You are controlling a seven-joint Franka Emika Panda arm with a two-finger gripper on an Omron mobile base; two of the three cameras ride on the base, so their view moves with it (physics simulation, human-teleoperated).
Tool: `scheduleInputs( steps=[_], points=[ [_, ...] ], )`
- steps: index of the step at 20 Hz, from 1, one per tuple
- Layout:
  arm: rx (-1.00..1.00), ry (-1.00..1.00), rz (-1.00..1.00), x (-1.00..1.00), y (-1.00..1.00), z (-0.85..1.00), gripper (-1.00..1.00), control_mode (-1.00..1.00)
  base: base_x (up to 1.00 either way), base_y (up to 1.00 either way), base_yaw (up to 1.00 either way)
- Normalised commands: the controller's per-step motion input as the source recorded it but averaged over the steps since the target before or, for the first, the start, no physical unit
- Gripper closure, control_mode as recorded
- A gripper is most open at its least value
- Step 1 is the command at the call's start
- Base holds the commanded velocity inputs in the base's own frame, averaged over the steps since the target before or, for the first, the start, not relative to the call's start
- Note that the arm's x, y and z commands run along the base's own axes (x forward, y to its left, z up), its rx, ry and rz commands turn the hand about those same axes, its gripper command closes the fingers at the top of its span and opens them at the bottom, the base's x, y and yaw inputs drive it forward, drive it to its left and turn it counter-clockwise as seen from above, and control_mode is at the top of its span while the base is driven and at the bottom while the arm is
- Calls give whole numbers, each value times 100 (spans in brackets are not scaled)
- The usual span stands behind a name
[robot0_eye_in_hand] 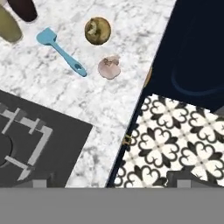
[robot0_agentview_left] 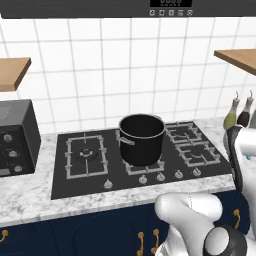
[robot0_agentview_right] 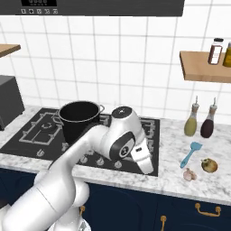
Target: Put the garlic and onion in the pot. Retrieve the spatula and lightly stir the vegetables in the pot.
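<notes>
The tall black pot [robot0_agentview_left: 141,137] [robot0_agentview_right: 79,118] stands on the hob's middle burner, and nothing shows inside it. On the marble counter to the right lie a brown-yellow onion [robot0_agentview_right: 209,165] [robot0_eye_in_hand: 97,30], a pale garlic bulb [robot0_agentview_right: 190,174] [robot0_eye_in_hand: 109,67] and a blue spatula [robot0_agentview_right: 191,153] [robot0_eye_in_hand: 61,51]. All three rest apart from each other. My gripper [robot0_eye_in_hand: 111,183] hovers over the counter's front edge, between the hob and the garlic. Its tips stand wide apart, open, with nothing between them.
Two bottles [robot0_agentview_right: 192,122] [robot0_agentview_right: 209,122] stand behind the spatula by the wall. A black box-shaped appliance with knobs [robot0_agentview_left: 15,137] sits left of the hob [robot0_agentview_left: 90,160]. Wooden shelves [robot0_agentview_right: 205,65] hang above. Below the counter edge are dark blue cabinets and a patterned floor [robot0_eye_in_hand: 175,140].
</notes>
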Motion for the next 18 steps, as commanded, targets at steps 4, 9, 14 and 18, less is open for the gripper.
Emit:
scheduleInputs(
  steps=[4, 9, 14, 18],
  points=[
    [28, 12, -24, 15, -100, -34, -100, -100, 0, 0, 0],
    [17, 1, -1, 49, -100, -15, -100, -100, 0, 0, 0],
    [1, 0, 7, 29, -69, -58, -100, -100, 0, 0, 0],
    [-1, 0, 5, 0, -19, -85, -100, -100, 0, 0, 0]
  ],
)
